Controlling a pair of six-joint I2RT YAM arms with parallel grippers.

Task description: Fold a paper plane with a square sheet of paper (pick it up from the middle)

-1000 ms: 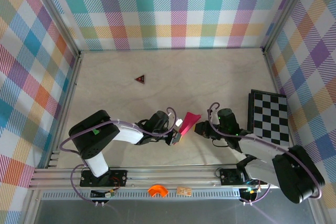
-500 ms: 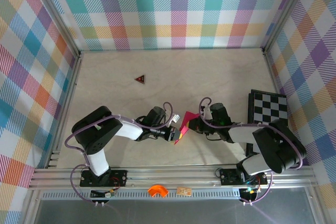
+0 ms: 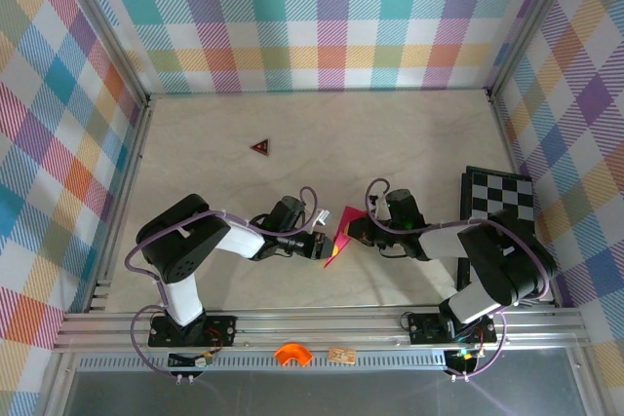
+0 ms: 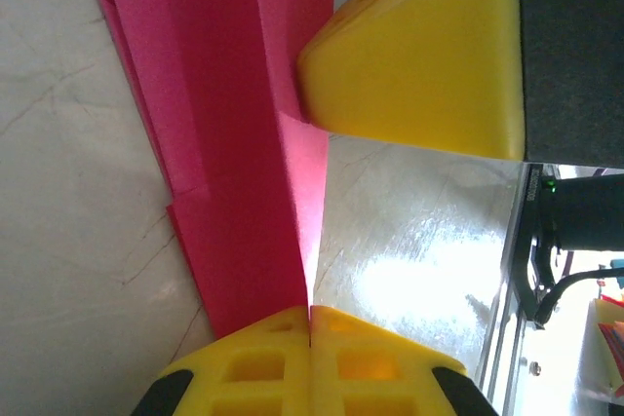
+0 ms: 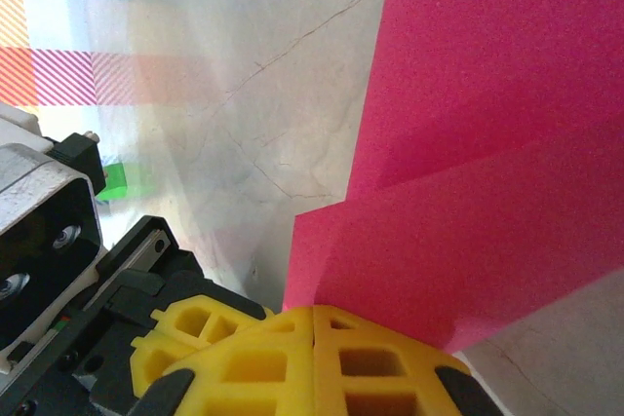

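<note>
While both arms meet near the front of the worktop (image 3: 390, 143), the sheet of paper (image 3: 340, 233), already creased into layers, spans the gap between them, at about 6 o'clock from the worktop's centre. The left claw (image 4: 310, 326), at the paper's 9 o'clock, is pinched closed on one edge. The right claw (image 5: 314, 323), at its 3 o'clock, is clamped on the opposite side. Thin and light, the paper looks limp and easily torn, so holds likely belong close to the folds, with only gentle pull.
</note>
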